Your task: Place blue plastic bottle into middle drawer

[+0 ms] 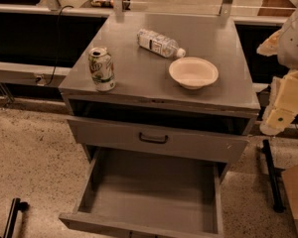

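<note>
Okay, gripper [279,114]: cream-coloured, at the 3 o'clock edge of your view, off the side of the cabinet and apart from everything on it.
Gripper state: you can't make out wide or narrow from here.
Blue plastic bottle [159,43]: lying on its side on the cabinet top [139,78], toward 12 o'clock, white cap pointing to about 4 o'clock.
Bowl [193,72]: white, upright, at 4 o'clock from the bottle, near it but not touching.
Soda can [102,68]: green-and-white, upright, on the 9 o'clock side of the top, well apart from the bottle.
Middle drawer [149,192]: pulled out toward you at 6 o'clock, flat grey floor showing.
Drawer front [198,144]: grey, black handle [153,139], just above the open drawer.
</note>
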{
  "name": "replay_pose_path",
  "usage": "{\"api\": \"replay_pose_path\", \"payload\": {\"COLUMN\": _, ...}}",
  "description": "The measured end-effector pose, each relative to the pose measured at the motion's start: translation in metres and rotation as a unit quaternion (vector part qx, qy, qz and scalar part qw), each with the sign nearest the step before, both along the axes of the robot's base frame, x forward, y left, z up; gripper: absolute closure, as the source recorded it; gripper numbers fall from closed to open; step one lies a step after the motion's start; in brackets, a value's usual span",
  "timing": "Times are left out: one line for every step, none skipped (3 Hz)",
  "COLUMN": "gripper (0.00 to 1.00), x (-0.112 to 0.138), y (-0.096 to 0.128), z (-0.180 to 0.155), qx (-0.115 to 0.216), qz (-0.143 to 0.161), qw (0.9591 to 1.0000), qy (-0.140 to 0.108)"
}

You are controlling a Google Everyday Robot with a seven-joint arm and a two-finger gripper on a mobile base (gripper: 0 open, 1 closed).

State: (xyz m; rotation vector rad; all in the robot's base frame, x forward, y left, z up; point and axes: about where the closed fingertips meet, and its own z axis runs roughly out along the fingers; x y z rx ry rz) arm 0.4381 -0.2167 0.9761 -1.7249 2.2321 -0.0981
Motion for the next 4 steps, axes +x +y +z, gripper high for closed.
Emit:
{"api": "replay_pose_path", "payload": {"gripper": 0.00, "x": 0.000, "y": 0.000, "z": 0.000, "qx": 0.000, "qz": 0.000, "qw": 1.0000, "qy": 0.000}}
{"api": "replay_pose_path", "payload": {"gripper": 0.00, "x": 0.035, "y": 0.017, "z": -0.003, "qx": 0.018, "qz": 0.015, "qw": 0.9997, "qy": -0.005}}
{"api": "replay_pose_path", "payload": {"gripper": 0.00, "x": 0.106, "y": 0.062, "z": -0.008, "qx": 0.037, "qz": 0.056, "qw": 0.9977, "qy": -0.011}}
{"api": "replay_pose_path", "payload": {"gripper": 0.00, "x": 0.175, "y": 0.120, "z": -0.027, "qx": 0.061, "qz": 0.091, "qw": 0.9940, "qy": 0.009}}
